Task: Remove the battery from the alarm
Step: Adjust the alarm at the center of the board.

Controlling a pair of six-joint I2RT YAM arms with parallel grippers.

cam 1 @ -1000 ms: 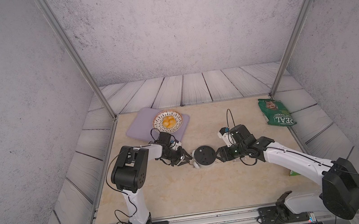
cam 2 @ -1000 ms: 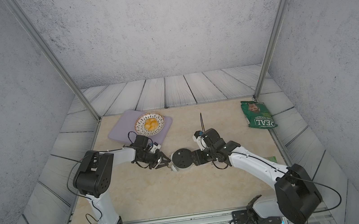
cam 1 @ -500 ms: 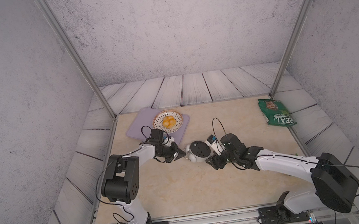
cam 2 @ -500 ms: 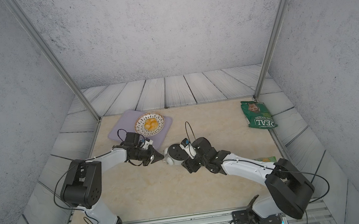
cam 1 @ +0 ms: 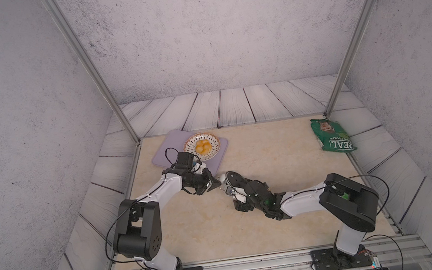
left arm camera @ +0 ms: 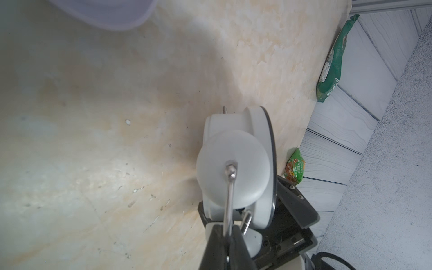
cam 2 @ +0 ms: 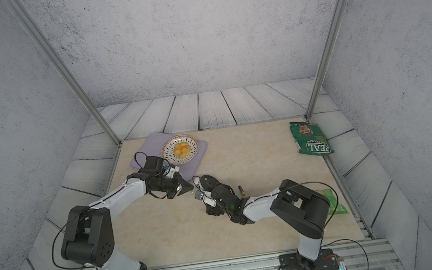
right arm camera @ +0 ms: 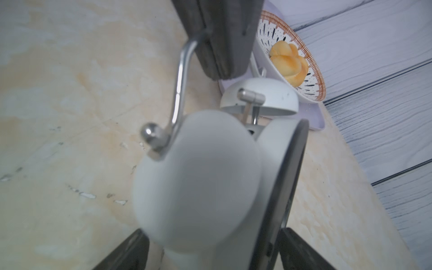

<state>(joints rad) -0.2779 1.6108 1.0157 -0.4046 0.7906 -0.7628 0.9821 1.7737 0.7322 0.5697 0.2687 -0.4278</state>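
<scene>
Top views: you had the round white twin-bell alarm clock [cam 1: 230, 180] at mid-table, just to the near right of the lilac rectangular mat [cam 1: 164, 151], with its round black back panel turned upward.
Left pincer: your left gripper [left arm camera: 228, 228] was clamped tight on the clock's thin bent metal handle [left arm camera: 229, 194]; the right wrist view showed the same bite.
Right pincer: your right gripper [right arm camera: 211, 233] had its jaws spread wide, one on each side of the clock body. I could not tell whether either finger touched it, and it held nothing.
Battery: in a top view, the small black cylinder battery [cam 2: 241, 190] with a gold-yellow end lay flat on the beige marbled table [cam 2: 165, 233]. It was just right of the right gripper and clear of the clock.
Done: by my reading, the battery was already out of the alarm, so the main step was finished.
Left: probably only letting go of the handle and drawing both arms back.
Unclear: the battery bay in the back panel was too small to see, so you could not confirm it was empty.
</scene>
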